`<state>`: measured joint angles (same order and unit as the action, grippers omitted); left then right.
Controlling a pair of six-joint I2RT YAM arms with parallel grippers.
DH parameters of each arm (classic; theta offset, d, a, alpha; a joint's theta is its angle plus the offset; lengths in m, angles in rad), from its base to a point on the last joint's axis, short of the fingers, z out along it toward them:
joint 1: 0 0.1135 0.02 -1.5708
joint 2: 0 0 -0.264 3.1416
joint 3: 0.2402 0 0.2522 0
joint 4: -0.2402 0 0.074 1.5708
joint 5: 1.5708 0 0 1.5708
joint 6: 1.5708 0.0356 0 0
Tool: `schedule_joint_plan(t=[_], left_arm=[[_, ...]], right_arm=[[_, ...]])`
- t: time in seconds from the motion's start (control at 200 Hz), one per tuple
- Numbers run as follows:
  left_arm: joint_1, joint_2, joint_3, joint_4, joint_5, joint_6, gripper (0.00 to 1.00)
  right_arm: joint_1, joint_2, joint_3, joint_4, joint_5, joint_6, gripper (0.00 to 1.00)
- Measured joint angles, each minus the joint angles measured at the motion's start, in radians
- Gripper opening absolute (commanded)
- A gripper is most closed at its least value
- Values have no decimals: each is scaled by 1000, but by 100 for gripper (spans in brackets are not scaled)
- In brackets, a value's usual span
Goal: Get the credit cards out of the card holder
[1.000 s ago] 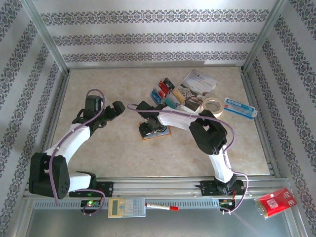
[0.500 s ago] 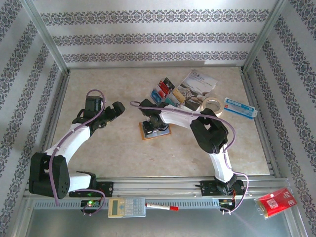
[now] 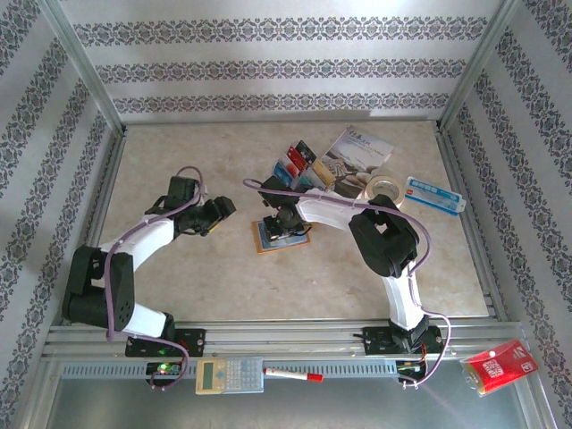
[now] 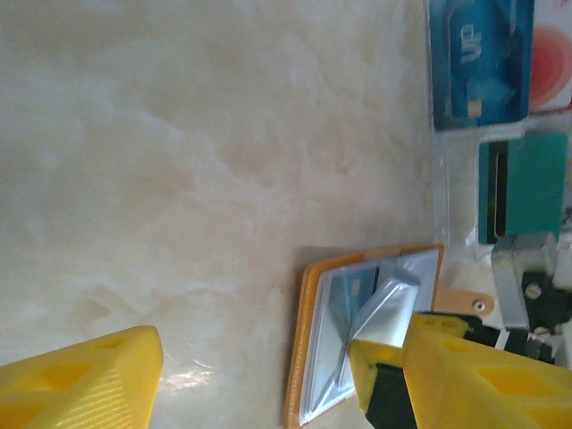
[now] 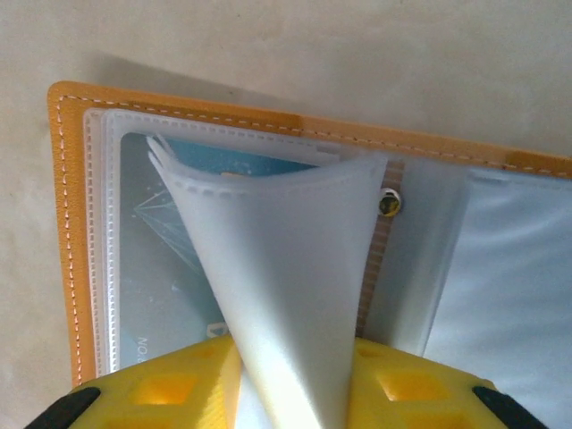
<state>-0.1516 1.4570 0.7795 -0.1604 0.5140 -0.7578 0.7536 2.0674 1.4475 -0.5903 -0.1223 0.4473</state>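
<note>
Partly done: several credit cards point(image 3: 298, 166) lie upper centre. The card holder point(image 3: 282, 238) lies open mid-frame, seemingly with one card still sleeved. The right end effector point(image 5: 286, 398) pinches a clear sleeve point(image 5: 277, 268); the left end effector point(image 4: 255, 375) gapes empty.

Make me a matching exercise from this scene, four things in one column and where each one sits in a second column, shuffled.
Things:
1. card holder
2. roll of tape
3. red packet
4. calculator

Places:
A. on the near rail, beside the red marker
B. lying open in the middle of the table
C. off the table, past its near right corner
D. between the brochure and the white-and-blue box

Pairs: 1-B, 2-D, 3-C, 4-A
</note>
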Motion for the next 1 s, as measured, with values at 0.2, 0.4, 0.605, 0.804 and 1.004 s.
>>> schedule_joint_plan(t=[0.2, 0.4, 0.605, 0.804, 1.004], left_arm=[[-95, 47, 4, 53, 40, -64, 54], [-144, 110, -25, 215, 84, -177, 29], [-183, 200, -30, 302, 108, -247, 20], [-200, 258, -20, 310, 108, -257, 19], [-207, 301, 33, 251, 99, -237, 18]], right_arm=[[-6, -3, -7, 8, -11, 3, 32], [-6, -4, -11, 11, -18, 15, 29], [-6, -12, -25, 27, -17, 26, 28], [-12, -23, -44, 49, -19, 30, 28], [-12, -29, -53, 59, -18, 44, 28]])
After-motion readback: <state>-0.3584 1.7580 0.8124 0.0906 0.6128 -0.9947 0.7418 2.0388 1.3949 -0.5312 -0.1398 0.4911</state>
